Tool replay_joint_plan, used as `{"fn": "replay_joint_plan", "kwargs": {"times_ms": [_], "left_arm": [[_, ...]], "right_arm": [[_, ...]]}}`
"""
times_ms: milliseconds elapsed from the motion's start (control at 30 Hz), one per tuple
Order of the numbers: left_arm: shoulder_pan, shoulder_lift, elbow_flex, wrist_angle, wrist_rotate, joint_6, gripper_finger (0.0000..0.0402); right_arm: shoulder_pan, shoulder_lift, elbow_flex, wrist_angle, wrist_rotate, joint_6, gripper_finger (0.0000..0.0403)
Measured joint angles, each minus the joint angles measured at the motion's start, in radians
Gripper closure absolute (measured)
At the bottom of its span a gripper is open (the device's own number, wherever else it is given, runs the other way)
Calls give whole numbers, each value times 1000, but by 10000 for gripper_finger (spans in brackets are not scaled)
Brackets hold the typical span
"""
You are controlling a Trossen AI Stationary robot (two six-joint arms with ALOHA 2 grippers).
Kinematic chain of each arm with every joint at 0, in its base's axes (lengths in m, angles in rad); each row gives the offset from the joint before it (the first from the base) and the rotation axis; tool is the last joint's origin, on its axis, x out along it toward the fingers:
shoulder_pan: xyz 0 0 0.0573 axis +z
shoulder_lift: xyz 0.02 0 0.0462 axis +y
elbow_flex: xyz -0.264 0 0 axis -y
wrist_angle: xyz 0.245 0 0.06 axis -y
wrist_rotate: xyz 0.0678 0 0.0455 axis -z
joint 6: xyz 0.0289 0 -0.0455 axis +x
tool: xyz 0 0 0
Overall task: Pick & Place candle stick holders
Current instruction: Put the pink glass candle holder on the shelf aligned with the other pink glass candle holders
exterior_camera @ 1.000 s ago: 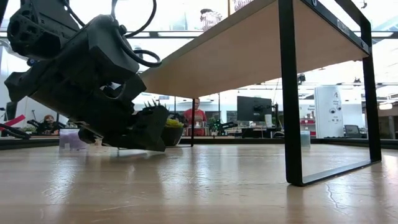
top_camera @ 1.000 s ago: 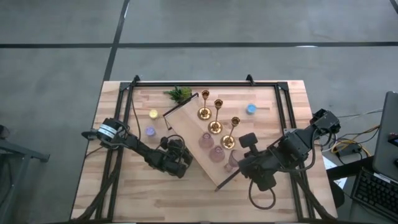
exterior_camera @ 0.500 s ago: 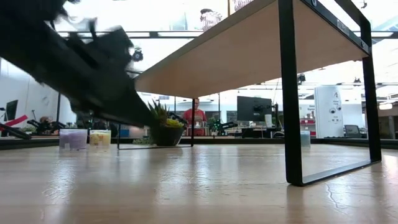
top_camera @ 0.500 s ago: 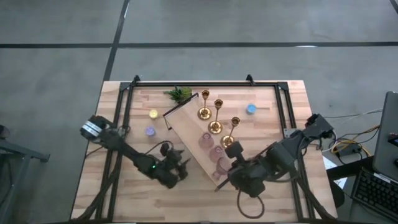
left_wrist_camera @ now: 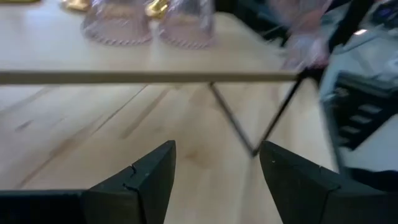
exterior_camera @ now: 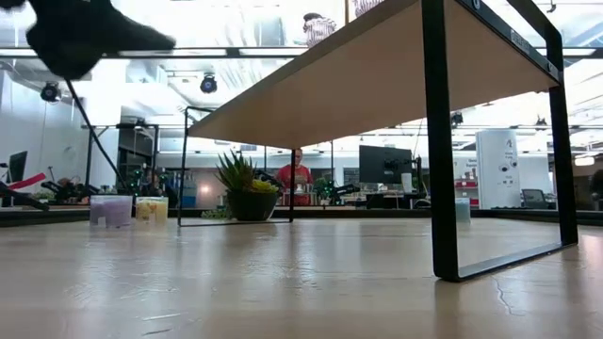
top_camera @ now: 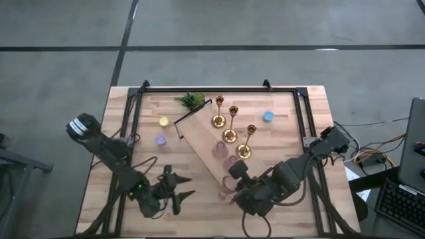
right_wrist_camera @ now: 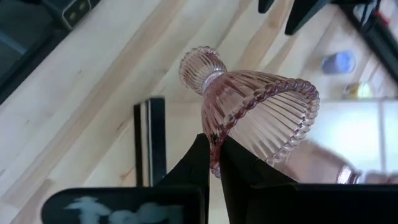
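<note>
In the low view the candle stick holders are hidden above the raised shelf (exterior_camera: 377,85). In the left wrist view two pink glass cups (left_wrist_camera: 118,22) are cut off and a third (left_wrist_camera: 305,37) is blurred. In the high view the held cup is mostly visible just left of the right gripper (top_camera: 234,188).

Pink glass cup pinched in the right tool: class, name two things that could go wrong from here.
1. The right tool grips the pink glass cup only by its thin beaded rim, so it might slip or chip.
2. Two more glass cups stand close by on the raised board; a swing could knock them.
</note>
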Motion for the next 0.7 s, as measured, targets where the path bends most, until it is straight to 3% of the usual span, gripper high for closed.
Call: {"fn": "replay_joint_plan", "kwargs": {"times_ms": [433,700], "left_arm": [[-9,-18,9,355,72,255,165],[55,-16,10,378,193,240,164]], "right_arm": [[4,17,0,77,18,-114,392],[10,70,0,112,72,-178,392]]}}
